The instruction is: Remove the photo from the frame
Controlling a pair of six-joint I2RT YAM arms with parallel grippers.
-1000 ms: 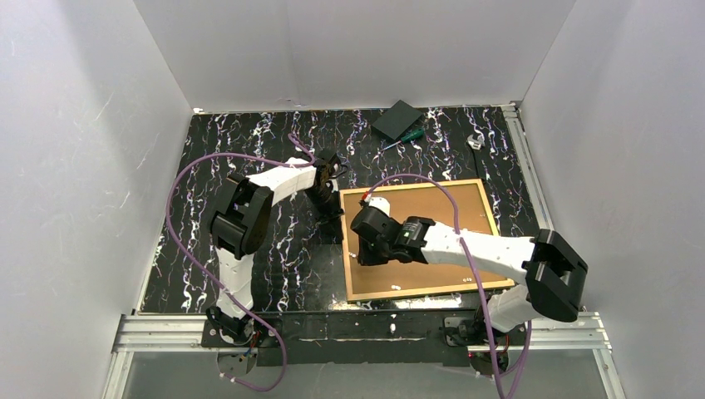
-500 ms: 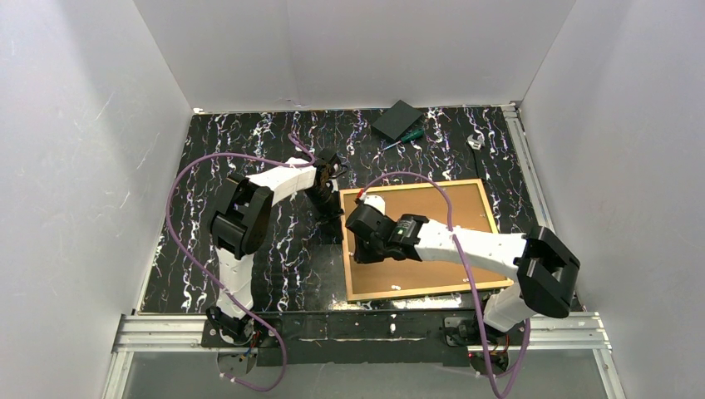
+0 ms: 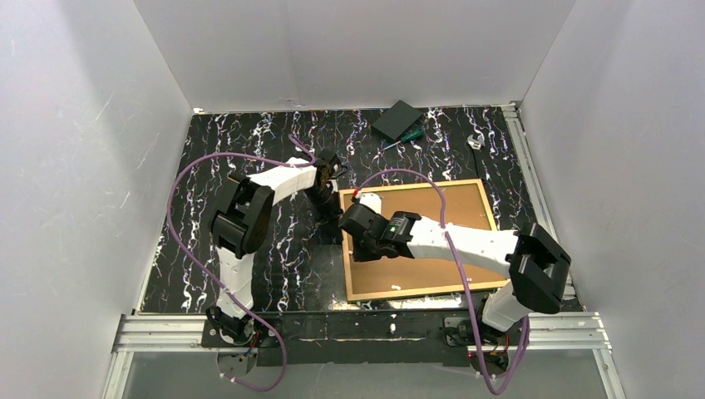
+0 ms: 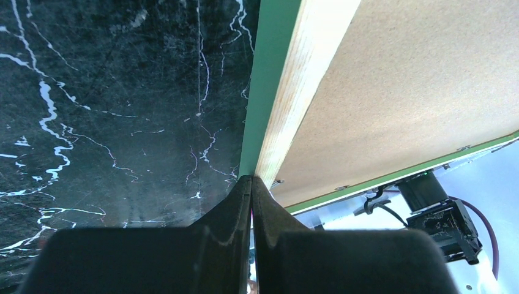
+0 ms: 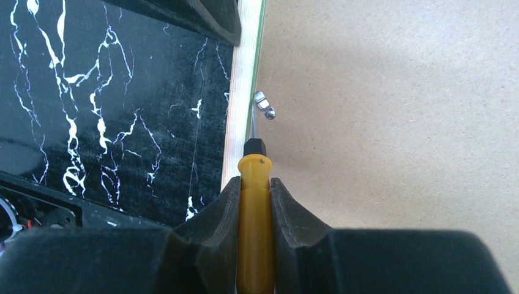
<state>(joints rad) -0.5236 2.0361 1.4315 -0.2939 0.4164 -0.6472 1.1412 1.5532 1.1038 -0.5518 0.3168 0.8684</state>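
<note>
One backing board (image 5: 398, 122) inside frame (image 4: 269, 73); left tool (image 4: 251, 180) together at frame edge; right tool (image 5: 254, 182) clamps screwdriver (image 5: 254, 239).

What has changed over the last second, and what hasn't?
The right tool, shut on the yellow-handled screwdriver, slid left across the backing board toward the left rail of the frame. The left tool, frame and board stayed put.
</note>
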